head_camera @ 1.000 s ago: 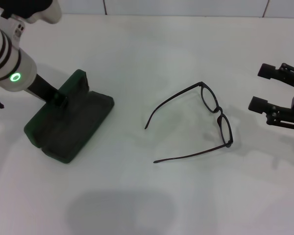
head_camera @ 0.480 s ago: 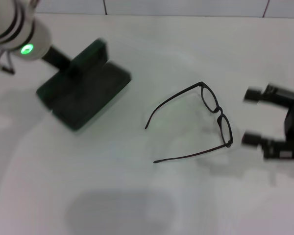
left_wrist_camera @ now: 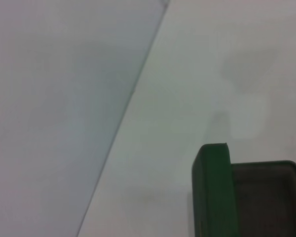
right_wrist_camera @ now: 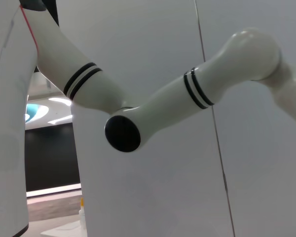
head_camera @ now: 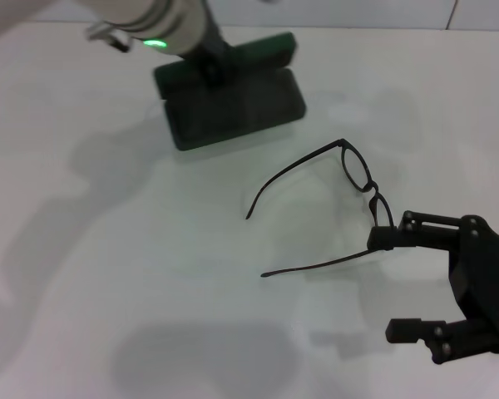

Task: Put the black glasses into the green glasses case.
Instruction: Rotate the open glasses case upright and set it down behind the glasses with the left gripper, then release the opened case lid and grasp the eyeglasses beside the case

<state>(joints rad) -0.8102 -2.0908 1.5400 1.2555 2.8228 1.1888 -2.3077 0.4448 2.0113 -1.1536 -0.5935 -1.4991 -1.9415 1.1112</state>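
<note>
The black glasses [head_camera: 371,189] lie unfolded on the white table, right of centre, temple arms pointing left. The green glasses case [head_camera: 233,108] is held open above the table at the back centre, its lid raised. My left gripper [head_camera: 210,66] is shut on the lid's edge from behind. The left wrist view shows the case's green lid [left_wrist_camera: 214,187] and its dark lining. My right gripper [head_camera: 389,285] is open, high at the front right. Its upper fingertip [head_camera: 379,240] is well above the glasses' near lens and temple hinge.
The white table [head_camera: 108,274] ends at a tiled wall at the back. The right wrist view shows my left arm [right_wrist_camera: 187,98], wall panels and part of the room with a dark screen, not the table.
My left gripper has carried the open case from the left side to the back centre. My right gripper has moved from the right edge in toward the glasses' near end. The glasses have not moved.
</note>
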